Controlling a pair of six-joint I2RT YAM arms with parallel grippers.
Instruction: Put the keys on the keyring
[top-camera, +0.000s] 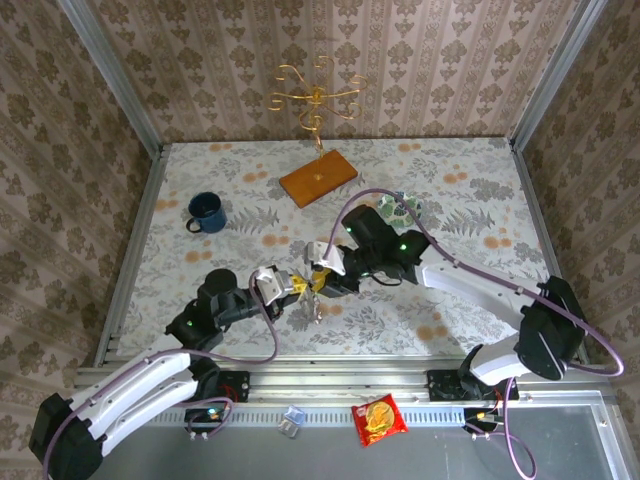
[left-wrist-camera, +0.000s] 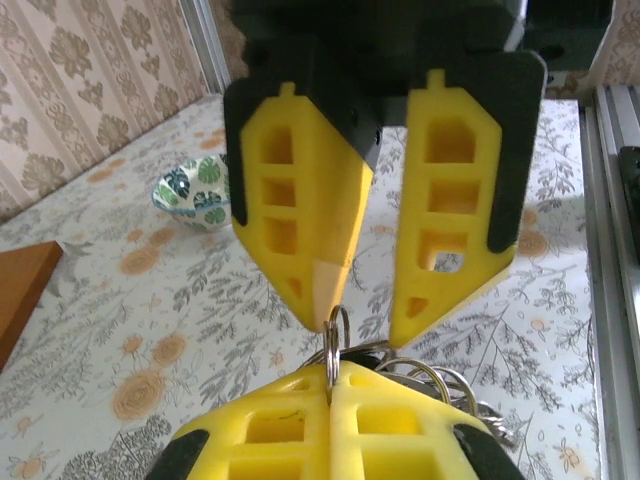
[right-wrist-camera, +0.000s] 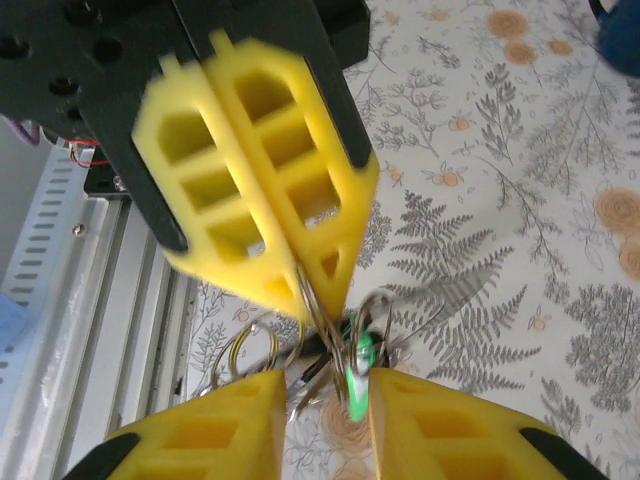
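2 grippers meet at the silver wire keyring (left-wrist-camera: 420, 378) above the floral-patterned table (top-camera: 450, 300), near the middle of its near edge.
I see my left gripper (left-wrist-camera: 330, 375) with its yellow fingers pressed together on 1 loop of the ring. My right gripper (right-wrist-camera: 328, 385) faces it tip to tip with its fingers spread, and the tiny key with the bright green plastic head (right-wrist-camera: 358, 365) sits in the gap between them, against the blurred bunch of rings.
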